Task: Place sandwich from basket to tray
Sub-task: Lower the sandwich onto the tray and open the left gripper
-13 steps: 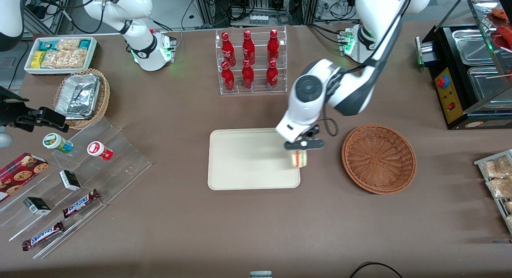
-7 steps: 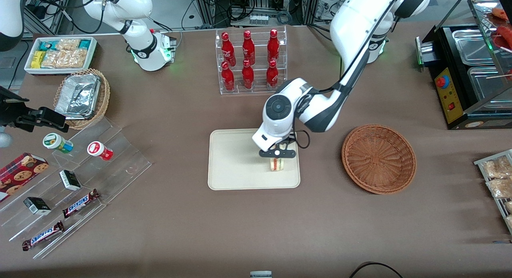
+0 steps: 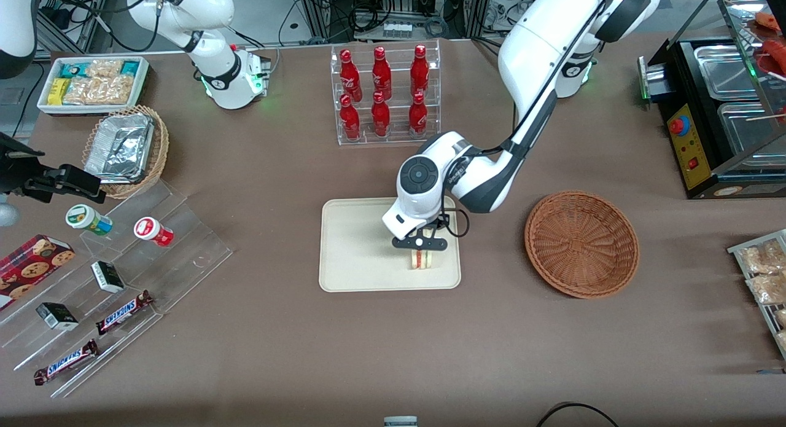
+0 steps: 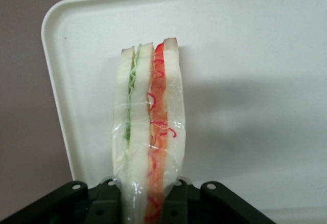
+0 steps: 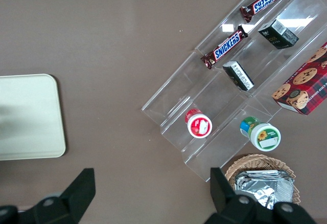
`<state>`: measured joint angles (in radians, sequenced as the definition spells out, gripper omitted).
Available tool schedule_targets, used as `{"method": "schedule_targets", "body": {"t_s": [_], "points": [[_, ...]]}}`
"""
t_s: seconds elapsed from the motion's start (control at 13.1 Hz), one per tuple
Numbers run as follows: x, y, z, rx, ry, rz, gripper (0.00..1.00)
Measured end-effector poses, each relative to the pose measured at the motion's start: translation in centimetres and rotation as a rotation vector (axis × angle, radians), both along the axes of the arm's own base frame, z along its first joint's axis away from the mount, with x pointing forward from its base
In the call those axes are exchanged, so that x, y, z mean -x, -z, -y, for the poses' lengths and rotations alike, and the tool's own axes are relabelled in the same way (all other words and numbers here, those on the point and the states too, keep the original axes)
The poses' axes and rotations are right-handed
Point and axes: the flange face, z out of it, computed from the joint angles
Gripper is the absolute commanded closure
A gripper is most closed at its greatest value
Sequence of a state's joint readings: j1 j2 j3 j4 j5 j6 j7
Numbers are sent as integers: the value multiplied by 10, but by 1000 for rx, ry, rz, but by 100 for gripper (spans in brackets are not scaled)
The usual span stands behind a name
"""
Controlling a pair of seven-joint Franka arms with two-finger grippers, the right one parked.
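Cream tray [image 3: 362, 242], mid-table. Sandwich [image 3: 421, 259], clear-wrapped, stands on edge over the tray's half nearest the basket [image 3: 581, 243], pinched between the closed-in fingers of the gripper [image 3: 420, 246]. Basket: wicker, at the tray's 3 o'clock in the front view, apart.

Red bottles [image 3: 384, 95] in clear rack (six); Snickers bars [image 3: 95, 338], cookie box [image 3: 31, 268] toward parked arm's end.

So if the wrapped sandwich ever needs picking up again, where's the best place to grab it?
Across its flat bread faces, coming from above, as the gripper does now over the tray. The sandwich stands on edge, a thin slab, so its broad sides probably suit the fingers better than the striped cut edge.
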<state>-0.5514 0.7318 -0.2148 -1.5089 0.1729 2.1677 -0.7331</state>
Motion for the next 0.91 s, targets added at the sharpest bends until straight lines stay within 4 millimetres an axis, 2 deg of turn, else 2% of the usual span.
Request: {"method": "schedule_targets", "body": {"t_s": [0.08,0.15,0.23,0.3,0.91], "points": [[0,5,0,2,1,1,100],[-1,10,1,1,3,0,82],[-1,15,1,-4,7,1,16],[-1,17,1,-8,12,5,0],[-8,7,3,-2,18,31,0]]}}
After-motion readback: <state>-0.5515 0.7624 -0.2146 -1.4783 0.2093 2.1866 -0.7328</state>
